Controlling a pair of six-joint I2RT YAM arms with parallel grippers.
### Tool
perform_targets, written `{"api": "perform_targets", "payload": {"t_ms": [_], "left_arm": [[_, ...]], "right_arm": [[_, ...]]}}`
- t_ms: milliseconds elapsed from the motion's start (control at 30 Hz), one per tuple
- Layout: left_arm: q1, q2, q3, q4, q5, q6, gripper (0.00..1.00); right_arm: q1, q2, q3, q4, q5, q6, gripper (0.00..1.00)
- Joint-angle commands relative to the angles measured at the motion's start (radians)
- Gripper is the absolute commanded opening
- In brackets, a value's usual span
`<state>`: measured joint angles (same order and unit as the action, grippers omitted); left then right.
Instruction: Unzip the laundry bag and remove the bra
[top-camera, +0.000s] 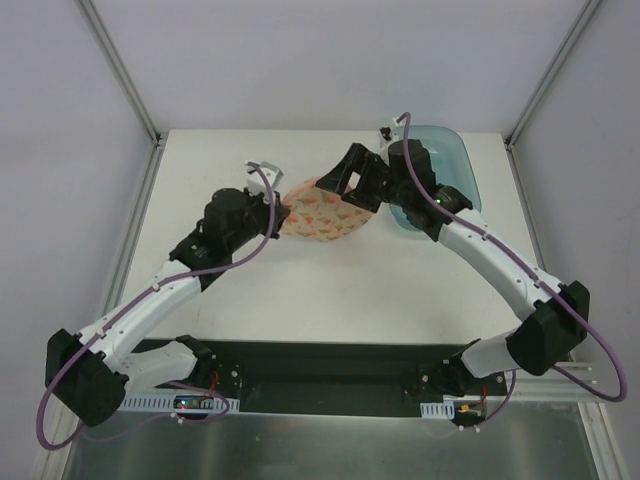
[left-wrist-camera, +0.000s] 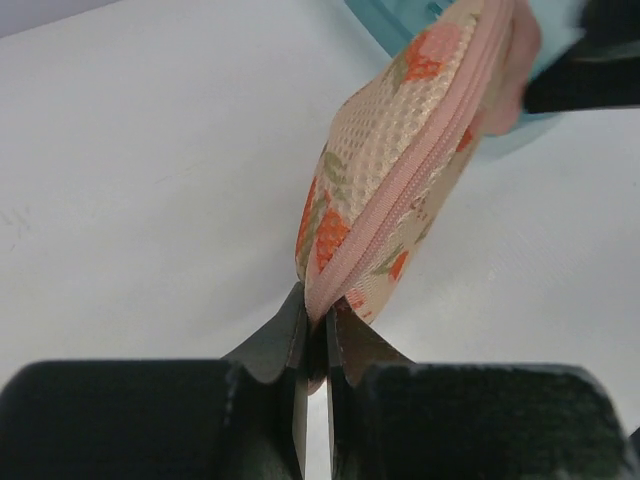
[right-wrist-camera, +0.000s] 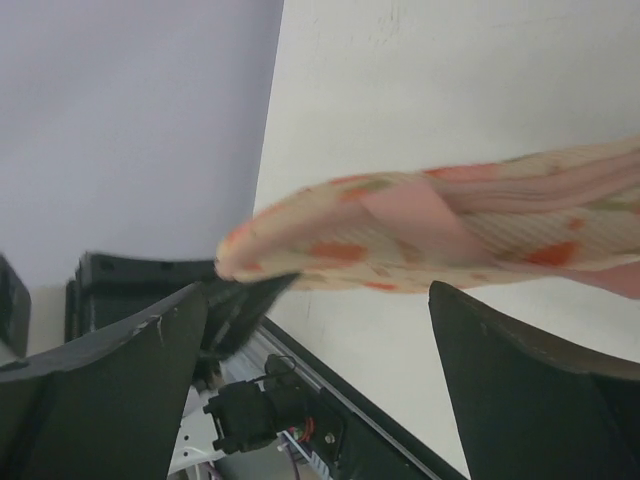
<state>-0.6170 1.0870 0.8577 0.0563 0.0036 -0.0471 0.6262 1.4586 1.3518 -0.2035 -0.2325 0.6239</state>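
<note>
From above, the laundry bag is over the middle of the far part of the table, between the two arms. The left gripper is at its left end and the right gripper is over its right end. A teal basin stands just behind the right arm.

In the left wrist view, the left gripper is clenched on the pink zip edging at the near end of the bag, and the bag is held up off the table. The zip looks closed along all the length I can see.

In the right wrist view, the right gripper is released, with its fingers wide apart below the bag and touching nothing. A pink flap lies on the bag, but I cannot tell if it is the zip puller.

The bra shows in no view; I think it is inside.

To do this step well, I think the left grip should stay firm and keep the seam stretched. The right fingers should close only on the puller, not on the mesh, and pull along the zip line.
</note>
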Motion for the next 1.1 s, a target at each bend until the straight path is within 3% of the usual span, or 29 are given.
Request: {"api": "perform_targets", "payload": {"t_ms": [0,200,300,400,733,933,1067], "left_arm": [[0.154,-0.084,0.027,0.02,0.151,-0.219,0.0],[0.255,-0.096,0.081,-0.007,0.257,-0.342,0.0],[0.321,-0.096,0.133,-0.01,0.389,-0.424,0.0],[0.352,-0.099,0.173,-0.016,0.467,-0.474,0.0],[0.405,-0.084,0.28,-0.052,0.595,-0.629,0.0],[0.438,-0.085,0.311,-0.052,0.647,-0.724,0.0],[0.45,-0.072,0.32,-0.052,0.685,-0.758,0.0]], "right_arm": [[-0.026,-0.142,-0.041,-0.046,0.027,-0.148,0.96],[-0.065,-0.309,-0.238,-0.057,0.182,-0.292,0.96],[-0.109,-0.334,-0.328,-0.013,0.117,-0.361,0.96],[-0.158,-0.352,-0.465,0.175,-0.06,-0.366,0.96],[-0.243,-0.281,-0.632,0.637,-0.232,-0.247,0.96],[-0.329,-0.169,-0.724,1.094,-0.338,0.003,0.96],[-0.339,-0.072,-0.718,1.3,-0.361,0.117,0.96]]}}
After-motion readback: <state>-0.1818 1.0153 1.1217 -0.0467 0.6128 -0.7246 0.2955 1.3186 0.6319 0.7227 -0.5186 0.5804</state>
